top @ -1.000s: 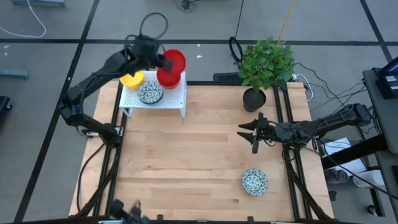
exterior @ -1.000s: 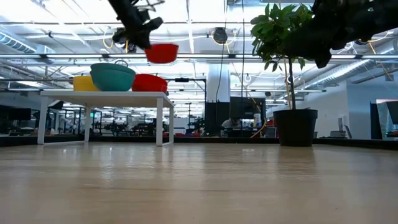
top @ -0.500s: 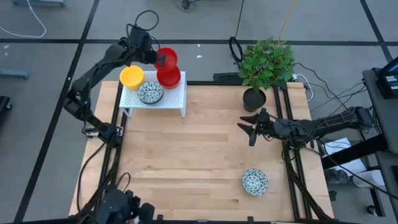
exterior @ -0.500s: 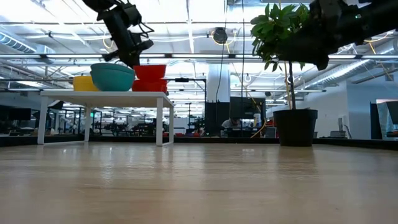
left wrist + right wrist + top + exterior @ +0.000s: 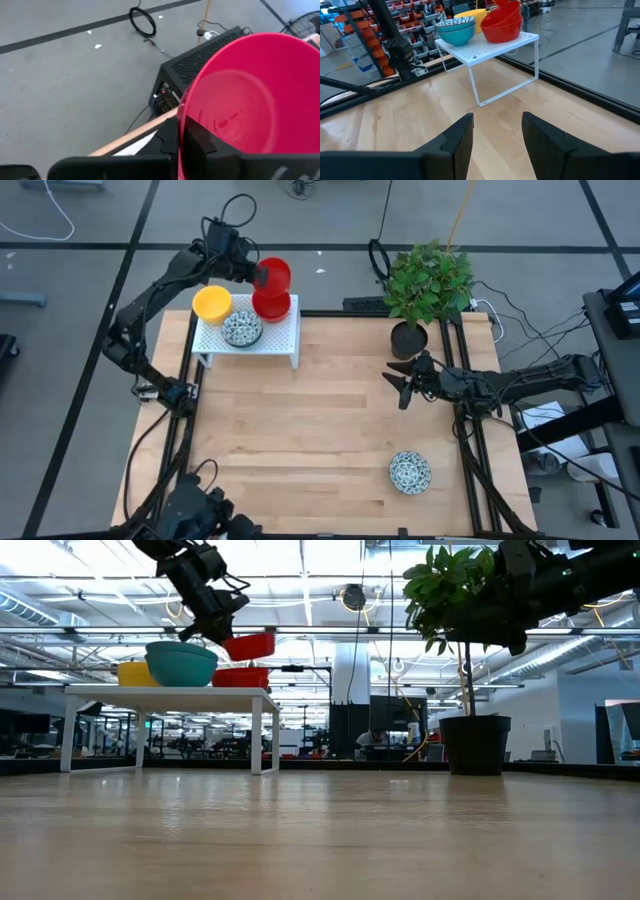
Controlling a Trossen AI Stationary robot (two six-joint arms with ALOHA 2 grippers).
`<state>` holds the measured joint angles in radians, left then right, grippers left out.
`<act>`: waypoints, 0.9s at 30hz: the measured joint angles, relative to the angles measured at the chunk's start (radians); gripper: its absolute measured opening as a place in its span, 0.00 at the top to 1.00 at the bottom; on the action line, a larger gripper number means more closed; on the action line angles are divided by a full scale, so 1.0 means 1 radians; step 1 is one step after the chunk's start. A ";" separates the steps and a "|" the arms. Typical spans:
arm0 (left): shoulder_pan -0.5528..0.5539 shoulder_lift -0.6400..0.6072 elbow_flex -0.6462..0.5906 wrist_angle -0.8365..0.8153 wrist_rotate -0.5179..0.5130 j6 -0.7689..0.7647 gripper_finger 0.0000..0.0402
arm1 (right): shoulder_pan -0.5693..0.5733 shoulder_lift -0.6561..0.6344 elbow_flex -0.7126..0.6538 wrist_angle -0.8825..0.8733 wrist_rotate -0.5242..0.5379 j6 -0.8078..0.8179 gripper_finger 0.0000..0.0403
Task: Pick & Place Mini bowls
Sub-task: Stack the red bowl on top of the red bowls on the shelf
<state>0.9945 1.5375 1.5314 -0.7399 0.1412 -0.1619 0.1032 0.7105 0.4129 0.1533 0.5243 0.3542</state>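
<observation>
Red mini bowl (image 5: 273, 274) clamped by rim in left gripper (image 5: 256, 275), tilted, just above second red bowl (image 5: 271, 304) on far-left white rack (image 5: 283, 340). Speckled bowl (image 5: 410, 471) lies near right, nearer right gripper (image 5: 400, 387), fingers apart, hovering mid-right, empty. Round bowls: no long axis.

Left tool (image 5: 181, 142) pinches red bowl's (image 5: 240, 95) rim.
</observation>
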 joint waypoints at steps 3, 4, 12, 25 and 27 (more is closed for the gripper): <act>-0.004 0.004 0.000 -0.005 -0.016 0.000 0.98 | 0.000 0.000 0.000 0.000 0.000 0.000 0.61; -0.004 0.007 0.000 -0.007 -0.024 -0.003 0.97 | 0.000 0.000 0.000 0.000 -0.001 0.000 0.61; -0.007 0.039 0.000 -0.044 -0.050 -0.036 0.97 | 0.000 0.000 0.000 0.000 -0.001 0.021 0.61; -0.029 0.031 0.000 -0.123 0.063 0.028 0.95 | 0.001 0.000 0.000 0.000 -0.004 0.051 0.61; -0.035 0.031 0.000 -0.140 0.040 0.050 0.97 | 0.001 0.000 0.000 -0.001 -0.005 0.049 0.61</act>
<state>0.9597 1.5688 1.5318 -0.8801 0.1814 -0.1117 0.1040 0.7109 0.4129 0.1524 0.5198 0.4030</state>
